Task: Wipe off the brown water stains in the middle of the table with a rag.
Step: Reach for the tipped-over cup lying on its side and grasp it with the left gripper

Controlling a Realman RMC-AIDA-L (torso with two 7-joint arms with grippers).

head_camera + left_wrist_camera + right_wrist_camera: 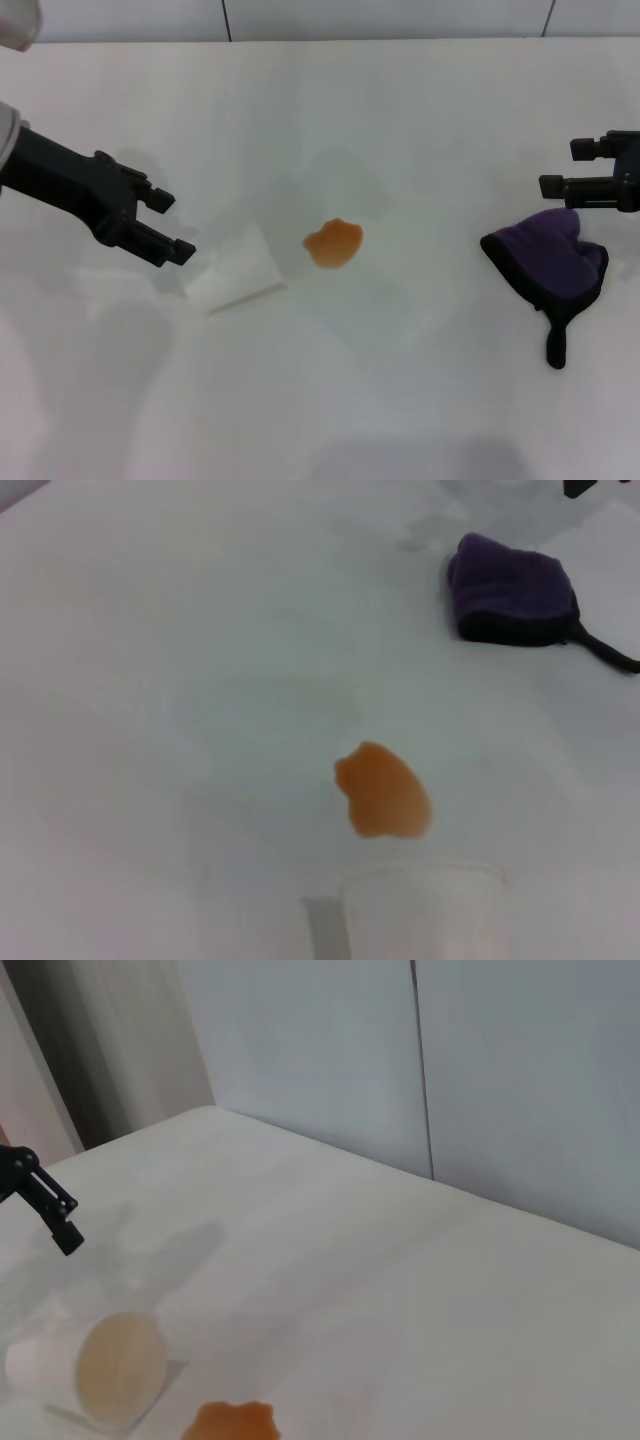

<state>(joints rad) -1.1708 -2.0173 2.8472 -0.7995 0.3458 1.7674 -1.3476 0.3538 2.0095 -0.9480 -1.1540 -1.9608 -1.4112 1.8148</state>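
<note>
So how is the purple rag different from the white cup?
The rag is dark purple with black edging; the cup is white, tan-tinted inside. The rag is soft and lies crumpled with a black tail; the cup is stiff and lies tipped on its side. The rag lies right of the brown stain, the cup left. Both rest on the table, unheld.

Purple rag [551, 262], orange-brown stains [333, 242]

We see stain [333, 243] mid-table [420, 120], tipped cup [233, 271] just left of it. Left gripper [170, 226] open beside cup; right gripper [562, 168] open above rag [550, 264].
</note>
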